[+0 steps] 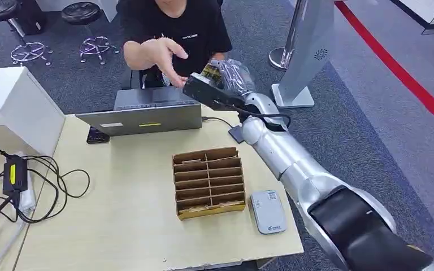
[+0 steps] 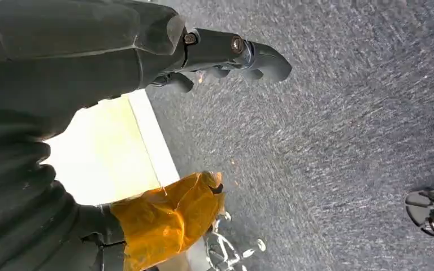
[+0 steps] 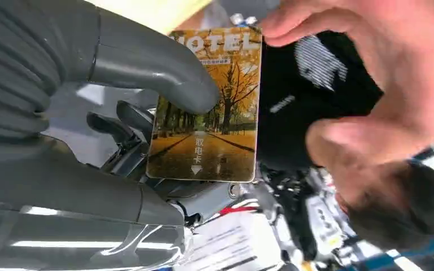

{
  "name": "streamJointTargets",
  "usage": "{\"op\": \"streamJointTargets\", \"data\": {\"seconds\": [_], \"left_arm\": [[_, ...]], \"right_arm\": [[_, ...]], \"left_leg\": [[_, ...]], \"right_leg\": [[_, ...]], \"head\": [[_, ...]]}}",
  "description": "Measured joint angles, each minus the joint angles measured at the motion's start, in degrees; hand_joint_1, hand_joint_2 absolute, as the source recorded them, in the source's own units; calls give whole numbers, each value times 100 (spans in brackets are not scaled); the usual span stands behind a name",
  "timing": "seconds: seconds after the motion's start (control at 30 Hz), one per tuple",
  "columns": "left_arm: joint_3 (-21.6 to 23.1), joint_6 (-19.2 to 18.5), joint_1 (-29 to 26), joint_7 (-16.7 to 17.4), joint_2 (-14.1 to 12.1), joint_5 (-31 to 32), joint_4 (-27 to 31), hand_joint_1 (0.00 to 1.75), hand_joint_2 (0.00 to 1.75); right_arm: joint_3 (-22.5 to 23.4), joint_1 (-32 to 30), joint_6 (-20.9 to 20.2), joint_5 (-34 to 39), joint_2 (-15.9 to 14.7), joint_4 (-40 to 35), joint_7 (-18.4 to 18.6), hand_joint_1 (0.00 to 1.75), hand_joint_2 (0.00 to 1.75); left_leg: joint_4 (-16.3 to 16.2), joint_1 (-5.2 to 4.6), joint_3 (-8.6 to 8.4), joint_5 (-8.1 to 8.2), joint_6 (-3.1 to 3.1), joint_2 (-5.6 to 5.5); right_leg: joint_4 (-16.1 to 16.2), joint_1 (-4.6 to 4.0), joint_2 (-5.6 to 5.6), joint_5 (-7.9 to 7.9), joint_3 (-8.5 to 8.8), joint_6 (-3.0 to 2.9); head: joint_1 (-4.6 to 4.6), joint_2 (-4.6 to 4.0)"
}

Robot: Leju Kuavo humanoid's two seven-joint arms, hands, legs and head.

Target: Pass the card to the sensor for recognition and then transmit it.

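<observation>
At the near edge of the table (image 1: 118, 226), towards five o'clock in the head view, a grey sensor (image 1: 268, 211) lies flat, just beside a brown cardboard organiser (image 1: 208, 182) with many narrow slots at its nine o'clock. Over at the table's nine o'clock side black cables (image 1: 56, 180) loop around a black adapter with a yellow label (image 1: 13, 173). Farther back, near eleven o'clock from the organiser, a grey laptop (image 1: 147, 113) stands open, a small dark object (image 1: 97, 135) resting by its near corner.

The silver right arm (image 1: 294, 164) climbs from five o'clock up past the table's far corner, and the right hand (image 1: 220, 84) is held out beyond the laptop. In the right wrist view its thick grey thumb (image 3: 152, 68) presses on the card (image 3: 206, 107), an autumn-avenue hotel key card, pinning it against the darker fingers (image 3: 118, 121) behind. A person's hand (image 3: 373, 73) is spread close to the card's far edge, its fingertips at the card's corner; whether they touch it I cannot tell. The person in a black shirt (image 1: 192, 28) sits beyond the laptop at twelve o'clock.

The left hand (image 2: 226, 53) hangs over grey carpet (image 2: 344, 141), its dark fingers open with nothing in them.
</observation>
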State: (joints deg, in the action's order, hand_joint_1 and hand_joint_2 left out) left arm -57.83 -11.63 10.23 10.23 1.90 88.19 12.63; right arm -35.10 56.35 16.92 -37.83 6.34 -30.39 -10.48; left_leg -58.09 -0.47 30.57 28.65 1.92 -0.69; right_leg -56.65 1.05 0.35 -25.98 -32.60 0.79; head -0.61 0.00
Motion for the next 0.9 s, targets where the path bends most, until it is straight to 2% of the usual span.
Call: {"op": "streamJointTargets", "data": {"seconds": [0.23,0.27,0.3,0.47,0.7,0.9], "left_arm": [[94,-2,20,59,33,0,0,0,175],[96,0,23,59,35,0,0,0,175],[98,0,24,59,35,0,0,0,175],[98,7,27,59,37,0,0,0,175],[98,33,10,59,37,-2,0,0,175],[98,77,-27,11,35,-15,-11,0,175]], "right_arm": [[-142,102,-131,-309,114,624,863,175,175],[-142,112,-136,-309,122,661,895,38,175],[-145,120,-151,-294,135,713,921,0,175],[-140,118,-184,-175,155,803,652,0,175],[19,119,127,49,199,795,82,0,175],[256,81,328,347,197,493,-419,0,175]], "left_leg": [[0,0,1,0,0,0],[0,0,1,0,0,0],[0,0,1,0,0,1],[0,0,1,1,0,9],[1,2,4,0,-1,3],[0,0,5,0,0,3]], "right_leg": [[2,0,0,0,-2,0],[2,0,0,0,-2,0],[2,0,0,0,-2,0],[0,-1,11,0,-8,0],[-1,-2,3,0,-9,0],[0,-1,3,0,-9,0]], "head": [[0,0],[-2,0],[0,0],[-2,0],[0,0],[0,0]]}}
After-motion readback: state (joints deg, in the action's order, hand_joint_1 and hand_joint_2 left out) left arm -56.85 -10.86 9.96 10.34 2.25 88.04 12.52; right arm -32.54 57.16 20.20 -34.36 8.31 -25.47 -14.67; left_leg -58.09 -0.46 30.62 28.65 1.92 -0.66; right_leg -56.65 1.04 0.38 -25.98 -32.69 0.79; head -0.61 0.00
